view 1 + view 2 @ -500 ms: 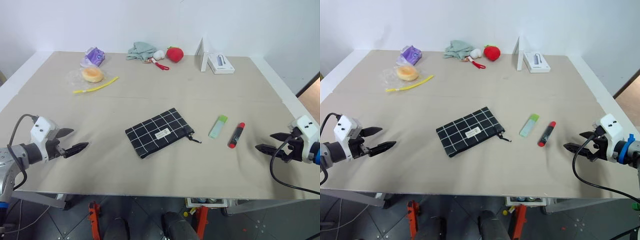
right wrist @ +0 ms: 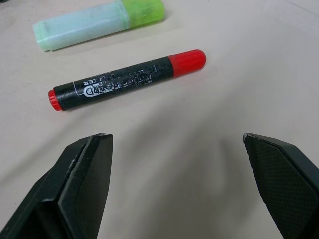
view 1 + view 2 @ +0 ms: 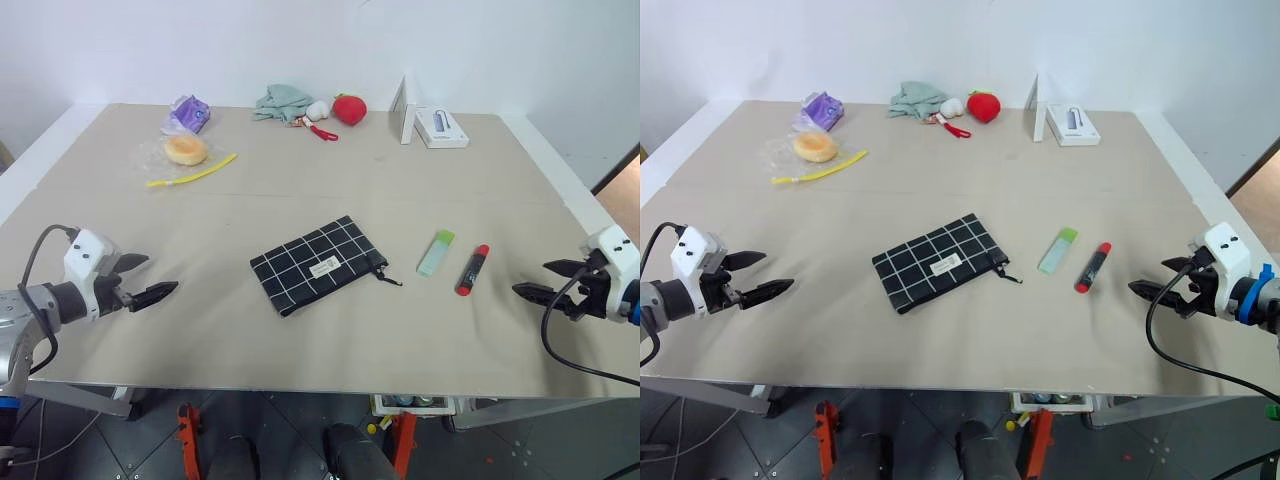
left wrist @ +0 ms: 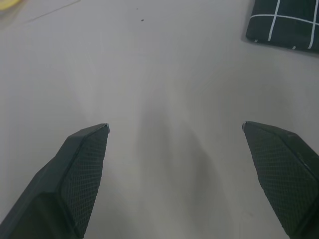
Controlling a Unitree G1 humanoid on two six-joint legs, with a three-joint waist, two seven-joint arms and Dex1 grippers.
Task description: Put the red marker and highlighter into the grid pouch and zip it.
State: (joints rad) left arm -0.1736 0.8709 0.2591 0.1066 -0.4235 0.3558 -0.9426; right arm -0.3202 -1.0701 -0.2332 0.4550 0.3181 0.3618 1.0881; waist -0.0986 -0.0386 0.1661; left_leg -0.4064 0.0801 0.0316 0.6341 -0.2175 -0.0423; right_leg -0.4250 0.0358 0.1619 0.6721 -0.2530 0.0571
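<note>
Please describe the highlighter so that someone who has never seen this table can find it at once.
Start from the grid pouch in the middle of the table. Just to its right lie two short pens side by side, not touching. The highlighter is the nearer one to the pouch: flat, pale mint with a bright green cap, unlike the black-barrelled red marker.

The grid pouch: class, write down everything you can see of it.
The flat rectangular black fabric pouch with white grid lines lies near the middle of the beige table, turned at a slant. A small white label sits on its face, and a black zipper pull trails from the corner toward the mint-green highlighter. Nothing touches it; both grippers are well away.
</note>
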